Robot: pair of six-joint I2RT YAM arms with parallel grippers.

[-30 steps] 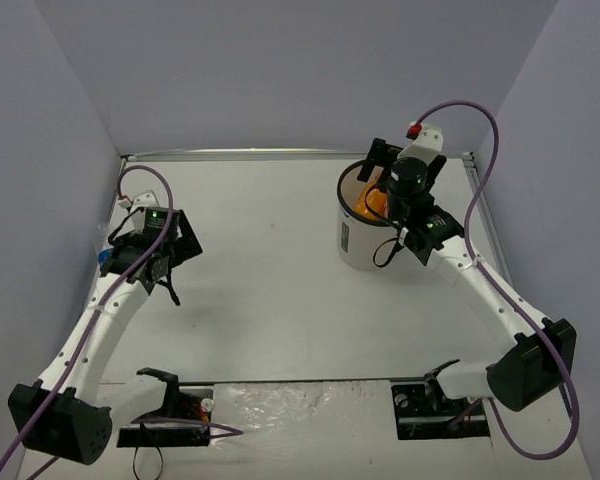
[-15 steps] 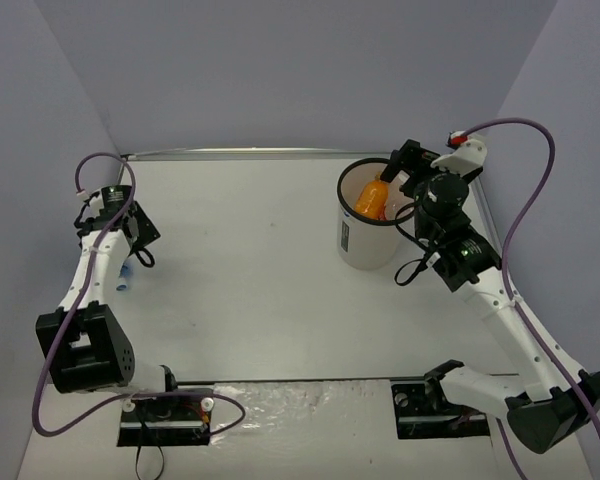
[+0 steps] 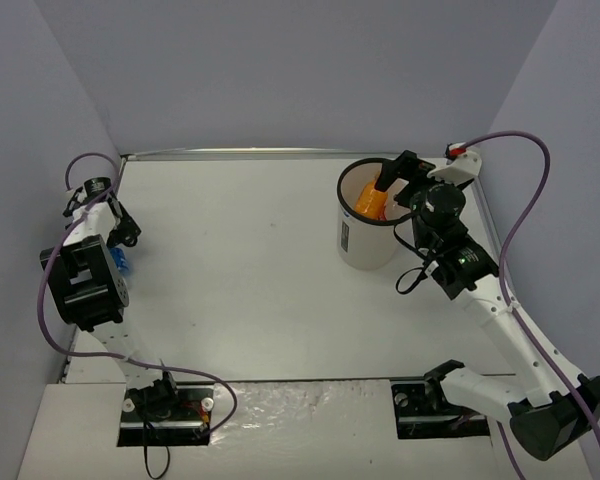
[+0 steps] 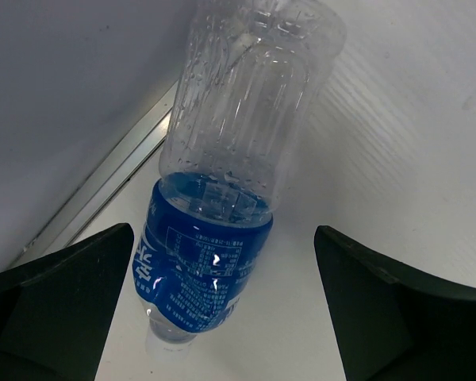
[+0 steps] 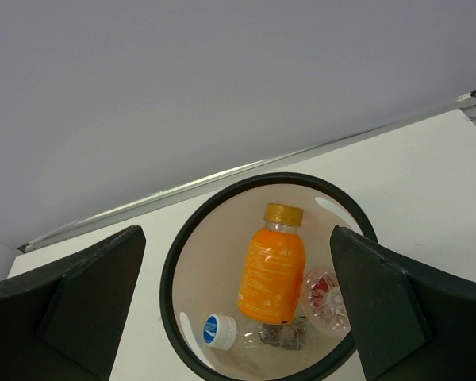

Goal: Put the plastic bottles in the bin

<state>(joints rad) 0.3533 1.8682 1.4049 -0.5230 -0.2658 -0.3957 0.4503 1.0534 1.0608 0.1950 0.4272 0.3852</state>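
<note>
1. The left wrist view shows what the top view barely does: the blue-labelled bottle (image 4: pixel 202 270) lies on the table (image 4: pixel 412 119), between the spread fingers of the left gripper (image 4: pixel 224 234).
2. The right gripper (image 5: pixel 238 230) is spread and empty above the bin (image 5: pixel 174 262).
3. I see the orange bottle (image 5: pixel 271 274), a blue-capped bottle (image 5: pixel 220 331) and a red-tinged clear bottle (image 5: pixel 325 294) in the bin.

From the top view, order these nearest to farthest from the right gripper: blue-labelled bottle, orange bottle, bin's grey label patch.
1. orange bottle, inside the bin
2. grey label patch, on the bin's outer wall
3. blue-labelled bottle, at the far left
</note>
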